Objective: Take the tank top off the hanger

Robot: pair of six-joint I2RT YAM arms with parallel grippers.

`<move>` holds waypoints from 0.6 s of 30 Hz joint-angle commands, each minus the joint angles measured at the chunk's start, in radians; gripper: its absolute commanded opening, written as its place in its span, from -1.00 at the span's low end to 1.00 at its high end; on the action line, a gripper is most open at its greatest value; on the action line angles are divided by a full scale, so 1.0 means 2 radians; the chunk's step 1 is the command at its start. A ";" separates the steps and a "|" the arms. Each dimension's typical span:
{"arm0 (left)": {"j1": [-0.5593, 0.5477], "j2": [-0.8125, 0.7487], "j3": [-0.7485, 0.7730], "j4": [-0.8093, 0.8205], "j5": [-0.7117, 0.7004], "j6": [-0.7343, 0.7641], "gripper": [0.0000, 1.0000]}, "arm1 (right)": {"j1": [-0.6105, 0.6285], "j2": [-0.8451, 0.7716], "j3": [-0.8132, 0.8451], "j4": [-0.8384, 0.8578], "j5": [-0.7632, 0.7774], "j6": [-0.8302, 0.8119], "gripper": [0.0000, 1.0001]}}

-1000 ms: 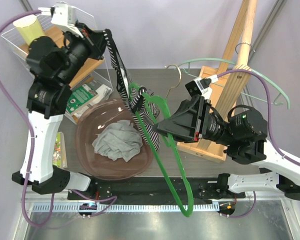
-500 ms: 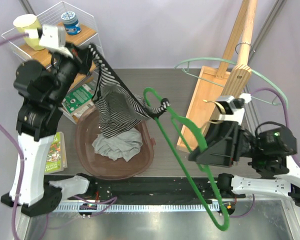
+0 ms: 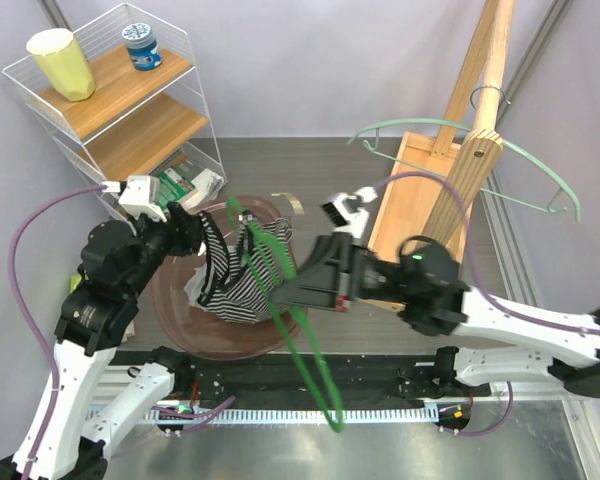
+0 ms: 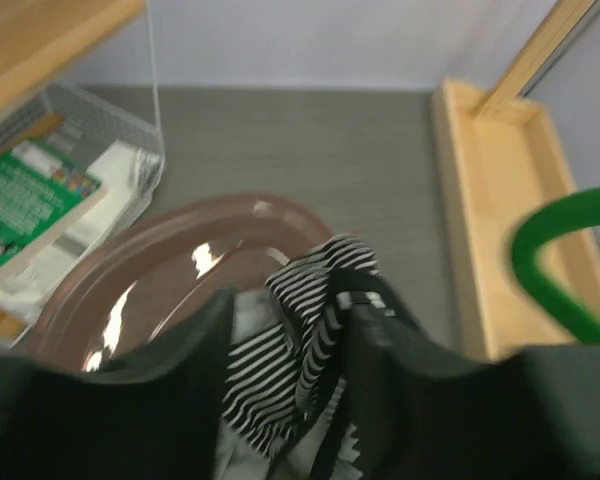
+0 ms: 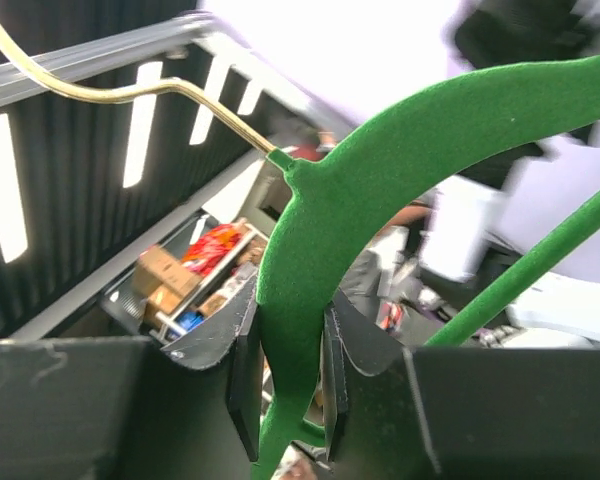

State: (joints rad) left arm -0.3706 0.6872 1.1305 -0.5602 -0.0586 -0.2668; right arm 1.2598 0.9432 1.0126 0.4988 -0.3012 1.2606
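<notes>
The black-and-white striped tank top (image 3: 232, 282) droops in a heap over the brown bowl (image 3: 170, 305). My left gripper (image 3: 196, 236) is well above it. In the left wrist view the left gripper (image 4: 290, 305) stands open, with the striped tank top (image 4: 315, 295) hanging loose between the fingers. The green hanger (image 3: 304, 358) slants from the bowl toward the near edge, blurred. My right gripper (image 3: 298, 290) is shut on the hanger (image 5: 310, 250) near its neck. The hanger's upper end crosses the tank top. I cannot tell whether a strap still loops it.
A grey cloth (image 3: 194, 290) lies in the bowl. A white wire shelf (image 3: 120, 110) with a yellow cup (image 3: 60, 62) stands at the back left. A wooden stand (image 3: 475, 130) with pale green hangers (image 3: 540, 170) rises from a wooden tray (image 3: 405, 190) on the right.
My left arm dropped from high up toward the bowl with the tank top, and its jaws opened. The right arm swung the hanger left, over the bowl.
</notes>
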 commanded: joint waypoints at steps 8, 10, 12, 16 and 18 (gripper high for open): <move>0.003 -0.089 0.080 -0.107 -0.007 -0.026 0.82 | 0.002 0.090 0.113 -0.068 0.101 -0.057 -0.98; 0.003 -0.100 0.087 -0.110 -0.011 -0.027 0.80 | 0.001 0.083 0.113 -0.086 0.126 -0.063 -0.98; 0.003 -0.111 0.094 -0.111 -0.011 -0.029 0.79 | 0.001 0.080 0.113 -0.092 0.135 -0.067 -0.98; 0.002 -0.124 0.065 -0.032 0.138 -0.012 0.76 | 0.001 0.092 0.123 -0.090 0.126 -0.059 -0.98; 0.003 -0.085 0.059 -0.006 0.285 -0.001 0.36 | 0.001 0.097 0.130 -0.081 0.120 -0.050 -0.98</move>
State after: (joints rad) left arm -0.3706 0.4023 1.2968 -0.6853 0.0711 -0.3084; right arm 1.2621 1.1324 1.2110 0.2821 -0.0868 1.1683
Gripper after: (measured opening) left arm 0.809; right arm 0.284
